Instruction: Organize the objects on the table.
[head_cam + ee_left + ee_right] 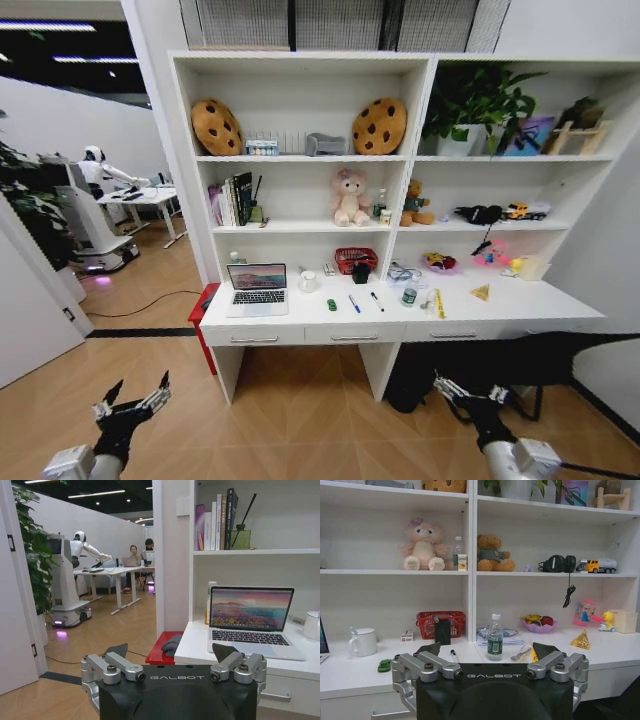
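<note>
The long white table (300, 318) stands ahead under the shelves. On it lie a silver laptop (258, 288) with its lid up, a tiny green toy car (331, 304), a blue pen (354, 303), a black pen (376, 300) and a small green-labelled bottle (408, 296). My left gripper (133, 398) and right gripper (470, 392) are held well above table height, short of the table, both open and empty. The left wrist view has the left gripper (170, 652) facing the laptop (250, 622). In the right wrist view the right gripper (486, 650) faces the car (384, 665), black pen (454, 656) and bottle (494, 639).
A white mug (308, 282), a red basket (355, 260) and a yellow triangle (481, 292) sit toward the table's back. A red stool (203, 305) stands at its left end, and a dark chair (520, 360) under its right half. Wooden floor lies open before the drawers.
</note>
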Available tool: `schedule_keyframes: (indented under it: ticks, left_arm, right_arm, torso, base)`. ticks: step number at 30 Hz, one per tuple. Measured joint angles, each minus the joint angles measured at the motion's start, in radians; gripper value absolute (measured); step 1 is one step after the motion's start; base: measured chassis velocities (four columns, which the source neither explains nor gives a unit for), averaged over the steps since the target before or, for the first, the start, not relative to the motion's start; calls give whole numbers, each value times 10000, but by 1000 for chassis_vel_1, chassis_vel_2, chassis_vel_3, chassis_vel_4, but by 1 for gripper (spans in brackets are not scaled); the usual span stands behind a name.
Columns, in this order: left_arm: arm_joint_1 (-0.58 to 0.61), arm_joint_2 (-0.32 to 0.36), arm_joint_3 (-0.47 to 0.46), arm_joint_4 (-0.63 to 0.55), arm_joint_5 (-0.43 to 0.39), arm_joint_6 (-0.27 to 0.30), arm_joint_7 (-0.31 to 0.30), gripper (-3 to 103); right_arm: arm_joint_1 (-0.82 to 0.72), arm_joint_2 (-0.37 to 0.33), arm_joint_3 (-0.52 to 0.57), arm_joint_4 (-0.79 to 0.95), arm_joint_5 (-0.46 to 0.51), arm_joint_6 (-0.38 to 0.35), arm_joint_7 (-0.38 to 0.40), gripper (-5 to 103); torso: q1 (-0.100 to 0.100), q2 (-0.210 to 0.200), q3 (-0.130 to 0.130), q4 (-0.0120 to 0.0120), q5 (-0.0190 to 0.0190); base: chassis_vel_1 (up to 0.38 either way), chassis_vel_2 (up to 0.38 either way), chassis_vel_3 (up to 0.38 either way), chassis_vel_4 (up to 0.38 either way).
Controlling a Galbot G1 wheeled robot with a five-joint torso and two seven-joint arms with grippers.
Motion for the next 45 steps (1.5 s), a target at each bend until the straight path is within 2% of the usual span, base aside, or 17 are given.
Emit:
schedule_keyframes:
  ticks: [10,13,15,20,25,36,45]
  left_arm:
    - [71,-150,193,-109,-67,10,49,96]
    - [74,-145,195,-81,-57,-70,216,96]
    - [96,-122,190,-77,-31,-220,561,96]
    - [122,-165,192,-80,17,-320,740,96]
    - [161,-246,258,-79,291,-496,1085,96]
    - [147,-275,248,-32,357,-521,1086,96]
    - [185,-252,198,-57,414,-527,1071,96]
  right_arm:
    - [122,16,-34,-158,148,193,113,100]
    - [160,11,-39,-184,186,283,96,100]
    - [165,-20,-46,-254,197,405,-12,100]
    - [164,-66,-48,-308,301,486,-165,100]
    - [46,-178,-100,-324,163,686,-751,100]
    - [136,-229,-333,-448,-80,855,-893,100]
    - [396,-208,-526,-590,-175,867,-633,100]
  torso:
    - [0,0,0,0,0]
    - [0,0,0,0,-1]
    - [0,0,0,-1,0]
    - [0,0,0,0,0]
    - [0,0,0,0,-1]
    - [0,0,0,0,-1]
    - [0,0,0,0,-1]
  base:
    - [0,0,0,0]
    - [0,0,0,0]
    - [0,0,0,0]
    - [0,0,0,0]
    - [0,0,0,0]
    - [0,0,0,0]
    - [0,0,0,0]
